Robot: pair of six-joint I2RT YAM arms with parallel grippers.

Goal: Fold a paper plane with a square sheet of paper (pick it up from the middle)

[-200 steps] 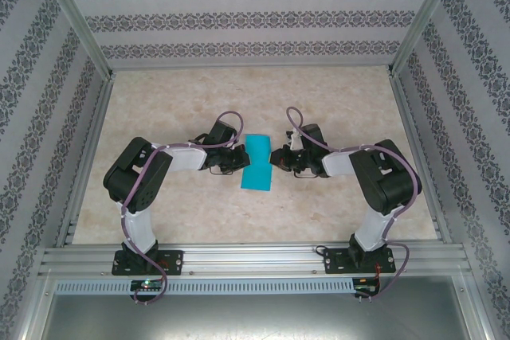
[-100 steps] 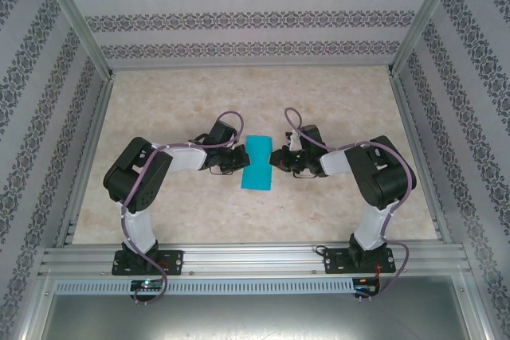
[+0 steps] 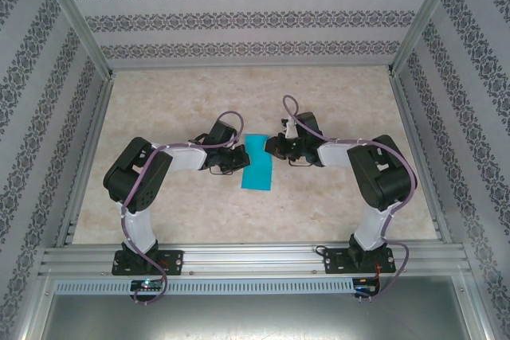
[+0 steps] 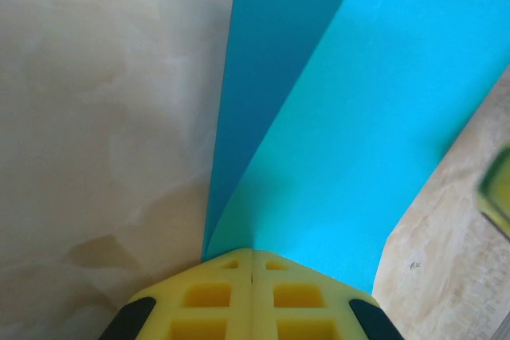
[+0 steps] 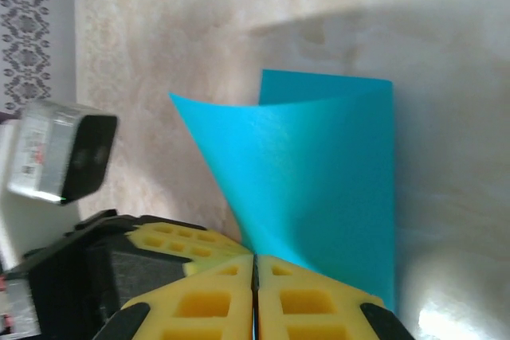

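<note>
Seen from above, two arms rise from bases at the table's near edge, elbows bowed outward and forearms angled inward to meet at the sheet of paper (image 3: 257, 166), which lies at mid-table (image 3: 335, 101), folded to a narrow teal rectangle. Its long axis runs from the near side to the far side, tilted slightly so the far end leans right. The left gripper (image 3: 237, 160) reaches in from the left at the sheet's long left edge; in its wrist view the yellow fingers (image 4: 215, 296) are pressed together on the paper, with a darker layer and a brighter layer fanning away from the pinch. The right gripper (image 3: 272, 147) comes in from the right, nearer the far end, its fingers (image 5: 307, 300) likewise closed on the paper, the top layer lifted off the layer beneath into a curling flap. The clamped edges are hidden inside both pairs of jaws. At the right edge of the left wrist view, a yellow-green blur (image 4: 498, 193) is cut off and cannot be identified.
</note>
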